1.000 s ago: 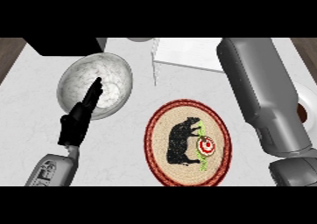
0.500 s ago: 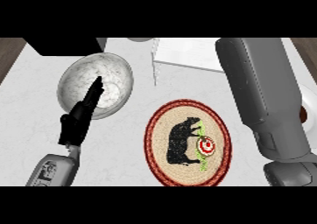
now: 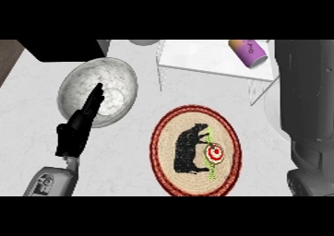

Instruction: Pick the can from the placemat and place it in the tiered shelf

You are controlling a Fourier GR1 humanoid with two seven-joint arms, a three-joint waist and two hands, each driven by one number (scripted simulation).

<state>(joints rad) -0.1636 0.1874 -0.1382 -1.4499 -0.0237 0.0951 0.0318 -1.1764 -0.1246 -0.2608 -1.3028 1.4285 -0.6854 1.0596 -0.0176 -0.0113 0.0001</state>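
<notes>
One hand, my left hand (image 3: 80, 126), is resting over the bowl (image 3: 97, 92), fingers straight, holding nothing. The placemat (image 3: 195, 150) is lying bare; the can (image 3: 248, 53) is lying tilted on the tiered shelf (image 3: 211, 57), probably light, stiff, slippery, best gripped round its middle. My right hand's fingers are hiding; I cannot tell.

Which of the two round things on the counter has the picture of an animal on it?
The woven placemat with the red rim, right of the left hand. It shows a black animal; the white bowl is plain.

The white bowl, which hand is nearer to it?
Left. The left hand has straight fingers reaching over the white bowl. The right forearm runs up the view's right edge, its hand out of view.
</notes>
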